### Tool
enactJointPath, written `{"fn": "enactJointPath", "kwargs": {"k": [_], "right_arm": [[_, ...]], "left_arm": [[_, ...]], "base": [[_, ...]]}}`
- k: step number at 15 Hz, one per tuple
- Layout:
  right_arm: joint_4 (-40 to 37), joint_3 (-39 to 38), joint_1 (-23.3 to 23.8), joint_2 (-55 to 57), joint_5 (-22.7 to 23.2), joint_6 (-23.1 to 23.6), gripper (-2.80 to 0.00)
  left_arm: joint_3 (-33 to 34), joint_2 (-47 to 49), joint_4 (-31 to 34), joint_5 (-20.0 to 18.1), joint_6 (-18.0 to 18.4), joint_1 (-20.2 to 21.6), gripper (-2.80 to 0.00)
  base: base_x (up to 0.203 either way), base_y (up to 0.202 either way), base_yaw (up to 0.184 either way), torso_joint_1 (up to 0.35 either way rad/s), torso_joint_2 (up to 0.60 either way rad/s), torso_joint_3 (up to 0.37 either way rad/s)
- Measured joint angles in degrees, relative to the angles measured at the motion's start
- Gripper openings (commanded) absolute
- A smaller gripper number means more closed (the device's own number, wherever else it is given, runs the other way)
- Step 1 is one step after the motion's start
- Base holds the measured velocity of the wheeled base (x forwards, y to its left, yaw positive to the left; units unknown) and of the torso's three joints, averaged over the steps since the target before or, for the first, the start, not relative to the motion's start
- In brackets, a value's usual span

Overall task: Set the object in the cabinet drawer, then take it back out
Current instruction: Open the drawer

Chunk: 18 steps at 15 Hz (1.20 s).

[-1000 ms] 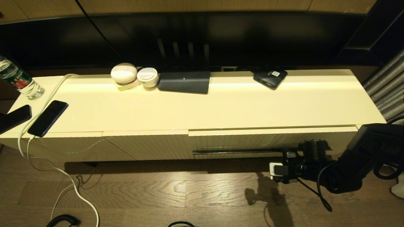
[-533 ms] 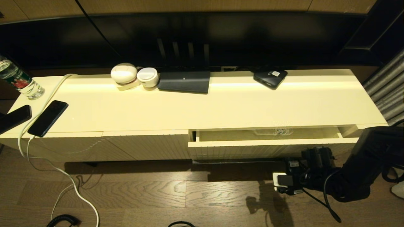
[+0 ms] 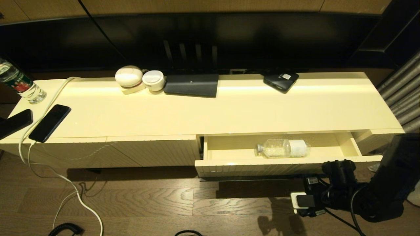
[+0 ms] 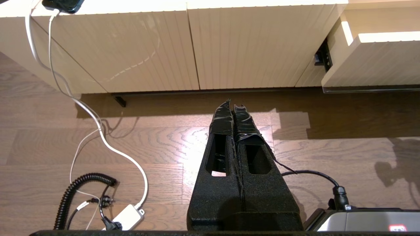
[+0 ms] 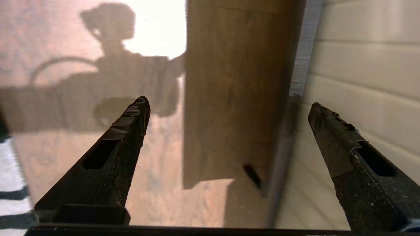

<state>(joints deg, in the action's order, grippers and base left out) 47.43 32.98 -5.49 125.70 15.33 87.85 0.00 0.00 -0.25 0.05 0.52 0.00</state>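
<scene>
A: Where is the right gripper (image 5: 226,108)?

B: Low in front of the cabinet drawer (image 3: 279,166), a little right of the drawer front's middle, just below its lower edge. Its 2 fingers (image 5: 131,124) stand wide apart with nothing between them; 1 lies close to the ribbed front, the other out over the wooden floor (image 3: 164,200).

A: And the water bottle (image 3: 282,148)?

B: It lies on its side inside the pulled-out drawer, above and behind the gripper and a little to its left, cap pointing to the robot's left. Nothing touches it.

A: The dark handle strip (image 4: 370,88)?

B: It runs along the drawer's lower edge, right beside the gripper; I cannot tell whether a finger touches it.

A: The left gripper (image 4: 232,106)?

B: Parked low over the floor, well to the left of the drawer, its 2 fingers pressed together and holding nothing. It faces the ribbed panels (image 4: 197,49) without a strip.

A: Anything else?

B: A labelled bottle (image 3: 19,83) and 2 phones (image 3: 49,123) sit on the cabinet top's far left end, well apart from both grippers.
</scene>
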Motion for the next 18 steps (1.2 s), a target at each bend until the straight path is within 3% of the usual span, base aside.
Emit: {"fn": "enactJointPath", "kwargs": {"k": [6,7,11,13,18], "right_arm": [[-3.94,-4.49,1.11,-12.75,0.56,-0.85,0.0],[-4.44,-5.87,1.75,-15.85,0.6,-1.49,-2.8],[-11.23,-11.0,5.51,-31.06,0.6,-6.54,-2.8],[-18.98,-11.6,6.76,-39.44,0.6,-12.16,-2.8],[-46.69,-1.35,7.33,-51.49,0.33,-42.99,-2.8]], "left_arm": [[0.0,0.0,0.0,-0.01,0.0,0.0,-2.8],[0.0,0.0,0.03,0.0,0.0,0.0,-2.8],[0.0,0.0,0.0,-0.02,-0.01,0.0,-2.8],[0.0,0.0,0.0,-0.02,0.0,0.0,-2.8],[0.0,0.0,0.03,0.0,0.0,0.0,-2.8]], "base": [[0.0,0.0,0.0,0.0,0.0,0.0],[0.0,0.0,0.0,0.0,0.0,0.0],[0.0,0.0,0.0,0.0,0.0,0.0],[0.0,0.0,0.0,0.0,0.0,0.0],[0.0,0.0,0.0,0.0,0.0,0.0]]}}
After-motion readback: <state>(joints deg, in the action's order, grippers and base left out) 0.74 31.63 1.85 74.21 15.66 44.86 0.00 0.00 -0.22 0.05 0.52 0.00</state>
